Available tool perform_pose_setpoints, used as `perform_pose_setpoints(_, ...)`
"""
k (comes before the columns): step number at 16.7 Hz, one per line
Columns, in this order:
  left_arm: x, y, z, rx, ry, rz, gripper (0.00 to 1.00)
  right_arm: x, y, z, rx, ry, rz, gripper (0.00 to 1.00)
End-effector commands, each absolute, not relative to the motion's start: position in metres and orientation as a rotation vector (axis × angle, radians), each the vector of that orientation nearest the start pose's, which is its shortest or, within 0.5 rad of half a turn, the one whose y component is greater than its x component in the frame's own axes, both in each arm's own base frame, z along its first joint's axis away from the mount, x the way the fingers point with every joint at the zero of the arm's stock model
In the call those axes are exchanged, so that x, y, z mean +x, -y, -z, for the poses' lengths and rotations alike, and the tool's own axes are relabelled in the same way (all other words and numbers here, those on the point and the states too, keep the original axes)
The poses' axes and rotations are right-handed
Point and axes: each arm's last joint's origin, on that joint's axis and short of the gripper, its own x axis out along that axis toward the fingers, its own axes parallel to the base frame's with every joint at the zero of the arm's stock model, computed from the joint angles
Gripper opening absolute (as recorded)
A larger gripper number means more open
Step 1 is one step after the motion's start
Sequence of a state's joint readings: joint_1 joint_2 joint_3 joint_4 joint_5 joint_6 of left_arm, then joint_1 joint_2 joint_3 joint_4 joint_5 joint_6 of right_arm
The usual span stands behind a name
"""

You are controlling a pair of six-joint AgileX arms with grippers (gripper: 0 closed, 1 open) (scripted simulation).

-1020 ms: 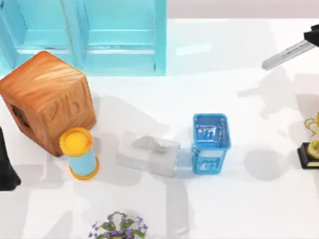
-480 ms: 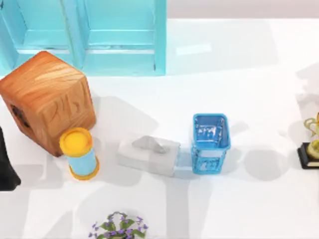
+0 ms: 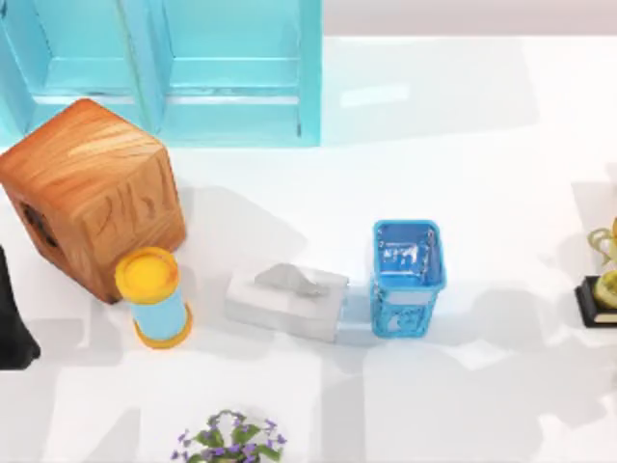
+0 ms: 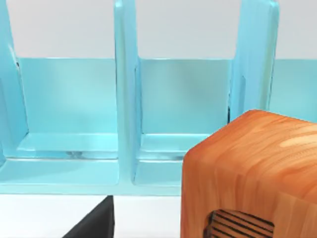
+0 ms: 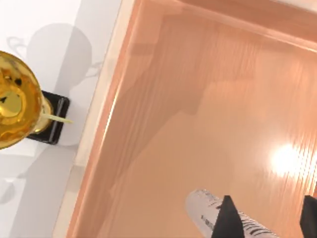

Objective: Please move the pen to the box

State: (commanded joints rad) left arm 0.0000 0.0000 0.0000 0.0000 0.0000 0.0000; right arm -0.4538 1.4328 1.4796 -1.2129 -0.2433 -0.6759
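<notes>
Now, pen (image 5: 208,214): light, stiff, glossy, likely slippery.
Hold: right gripper (image 5: 267,218) has let go of its pale barrel, 2 fingers (image 5: 229,220) open above it.
Place: in the box (image 5: 208,99), on its floor.

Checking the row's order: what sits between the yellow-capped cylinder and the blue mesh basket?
The white tissue box, seen in the top view, between cylinder and basket.

Our white table (image 3: 463,125) carries a blue shelf unit (image 3: 164,72) along its far left edge, with a wooden cube (image 3: 92,193) in front of it. Just beside the cube stands a yellow-capped cylinder (image 3: 152,297), then a white tissue box (image 3: 286,301) and a blue mesh basket (image 3: 408,278) in a row. A flowering plant (image 3: 229,441) sits at the near edge, and a gold trophy (image 3: 603,282) at the right edge.
</notes>
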Motion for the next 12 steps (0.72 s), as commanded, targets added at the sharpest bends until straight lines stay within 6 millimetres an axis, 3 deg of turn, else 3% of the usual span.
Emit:
perform_pose_setpoints(6,0.106,0.001,-0.160,0.000,0.000,0.000,1.00,0.249,0.107,-0.340,-0.210,-1.088,-0.192,0.00)
perform_pose_setpoints(12,0.106,0.001,-0.160,0.000,0.000,0.000,1.00,0.260,0.107,-0.289,-0.212,-1.085,-0.189,0.00)
